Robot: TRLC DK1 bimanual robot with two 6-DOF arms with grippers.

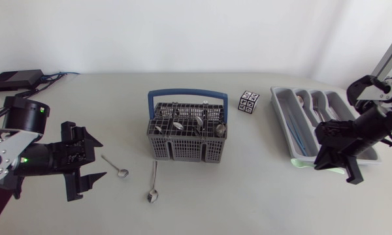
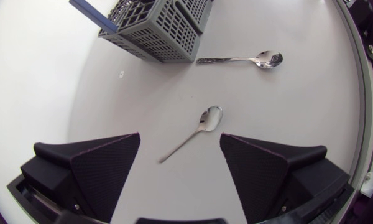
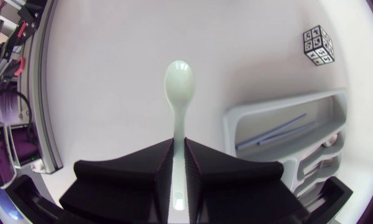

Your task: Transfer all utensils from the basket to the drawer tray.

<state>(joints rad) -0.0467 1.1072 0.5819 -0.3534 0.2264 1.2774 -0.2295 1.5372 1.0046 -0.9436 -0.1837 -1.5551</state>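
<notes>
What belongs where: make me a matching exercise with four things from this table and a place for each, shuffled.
1 pale green spoon
2 small metal spoon
3 long metal spoon
4 patterned cube

A between basket and tray
B on the table, ahead of the left gripper, fingers open
C clamped between the fingers of the right gripper
D on the table, handle end close to the basket's wall

Pairs: 1-C, 2-B, 3-D, 4-A.

pale table bears a basket, a short spoon, a longer spoon, a cube and a tray.
</notes>
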